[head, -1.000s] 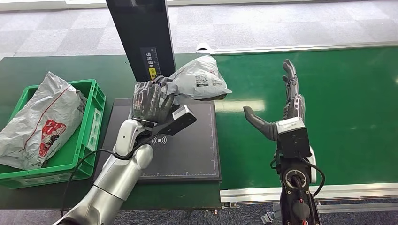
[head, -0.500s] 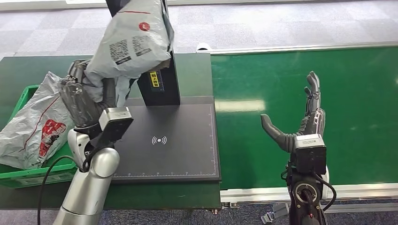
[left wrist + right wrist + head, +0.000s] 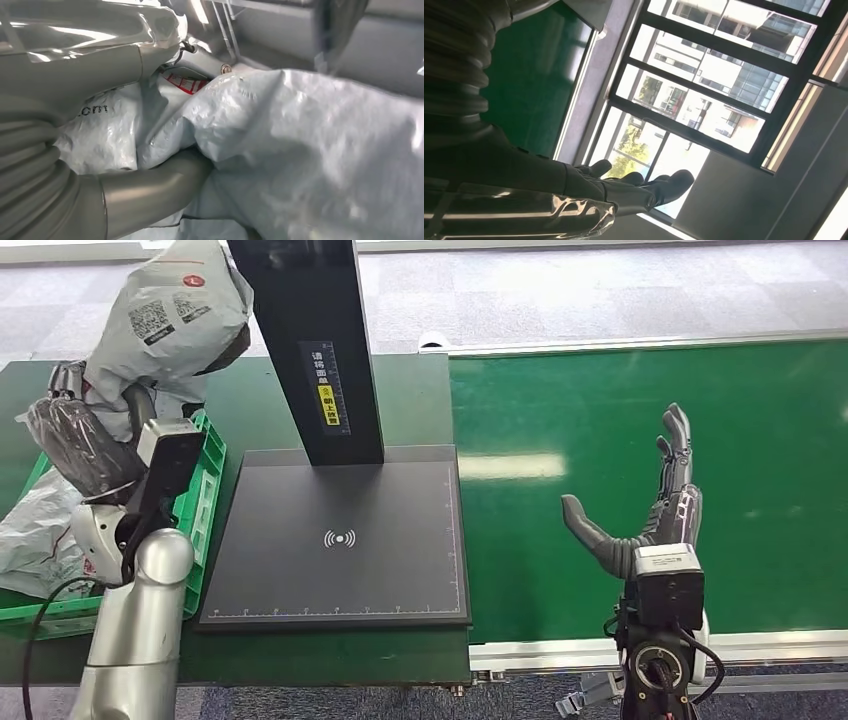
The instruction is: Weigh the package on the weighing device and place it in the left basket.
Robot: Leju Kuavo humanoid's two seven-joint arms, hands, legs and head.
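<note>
So your left robot hand (image 3: 85,445) gripped the grey package (image 3: 165,315), fingers wrapped round its lower bunched end, and the bag stood up above the hand, tilted toward the black post (image 3: 310,345) of the weighing device (image 3: 340,540). You had the package raised over the far end of the green basket (image 3: 205,490), clear of the scale plate. Left wrist view showed the thumb (image 3: 155,187) pressed into crumpled grey plastic (image 3: 300,150), with the bag covering most of the fingers. Another grey package with red print (image 3: 40,530) lay inside the basket, below the robot hand and partly hidden by the arm. Your right robot hand (image 3: 650,510) was held upright over the green belt (image 3: 620,400), fingers spread and straight, thumb out to the side, holding nothing, well apart from the scale. Right wrist view showed its dark fingers (image 3: 639,182) extended against a window.
</note>
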